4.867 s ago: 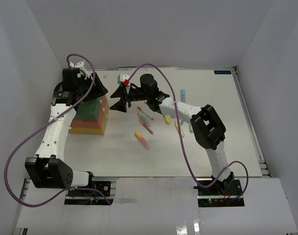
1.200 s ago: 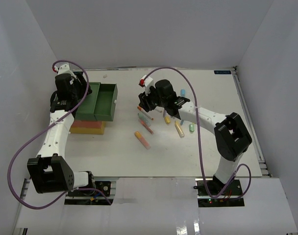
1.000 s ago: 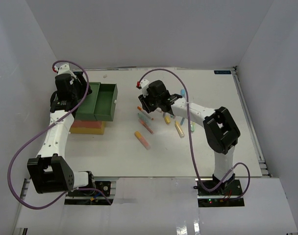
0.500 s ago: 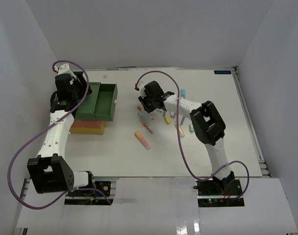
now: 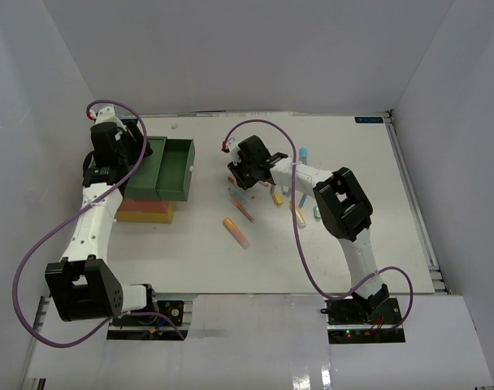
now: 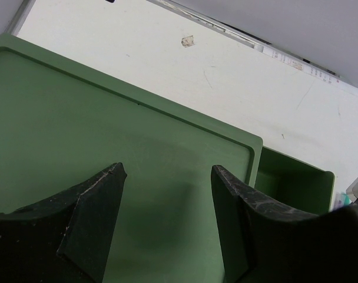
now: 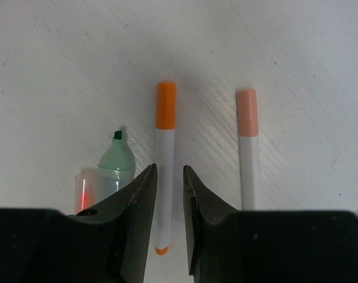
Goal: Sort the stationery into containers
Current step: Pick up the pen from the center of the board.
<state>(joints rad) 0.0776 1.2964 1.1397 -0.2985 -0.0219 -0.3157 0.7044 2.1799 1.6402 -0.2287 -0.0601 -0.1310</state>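
Teal highlighter [image 7: 116, 168] close beside orange pen [image 7: 165, 147]

**A:** What do the arms look like?
**B:** The left arm [image 5: 88, 223] and the right arm [image 5: 305, 173] both have white shells on the links. The joints sit in blocky black housings.
**A:** Any wiring?
**B:** A purple cable [image 5: 113, 103] runs loose outside each arm. The right arm's has a small red and white plug [image 5: 225, 146] at its far end.
**A:** And the tools?
**B:** The left tool [image 6: 167, 171] and the right tool [image 7: 168, 170] have matte black, wedge-shaped fingers [image 6: 90, 218], scuffed pale along the edges.
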